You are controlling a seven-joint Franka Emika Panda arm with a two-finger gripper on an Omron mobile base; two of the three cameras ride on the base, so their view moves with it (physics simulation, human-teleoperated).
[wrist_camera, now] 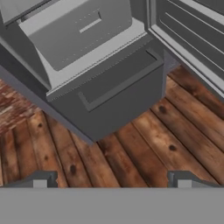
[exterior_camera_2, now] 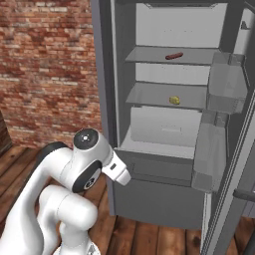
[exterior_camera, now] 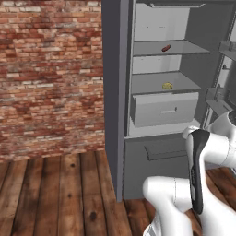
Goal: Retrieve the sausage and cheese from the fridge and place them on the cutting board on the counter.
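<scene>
Here the fridge point(exterior_camera: 115, 92) stands with its door swung wide to the right, so its whole interior faces the robot. The door's inner bins point(exterior_camera_2: 226, 82) jut in along the right edge of the opening and narrow the way in on that side. To the left, the fridge's dark side wall meets a brick wall point(exterior_camera: 50, 73), and a broad stretch of wooden floor point(exterior_camera: 55, 193) lies free in front of both.

Inside, the sausage point(exterior_camera: 166, 48) lies on the upper shelf point(exterior_camera_2: 149, 55), near the middle and well back from the front lip, with open shelf on either side of it. The cheese point(exterior_camera: 167, 85) sits on the shelf below, also near the middle and set slightly back from the edge. Under that shelf a pale drawer point(exterior_camera: 163, 109) is pushed in, and beneath it is the dark lower compartment point(wrist_camera: 113, 92).

The tool point(wrist_camera: 111, 181) hangs high over the floor in front of the fridge's bottom corner, looking down at the planks. Its two fingertips point(wrist_camera: 40, 180) stand far apart at the view's bottom corners, fully released, with nothing between them and touching nothing.
</scene>
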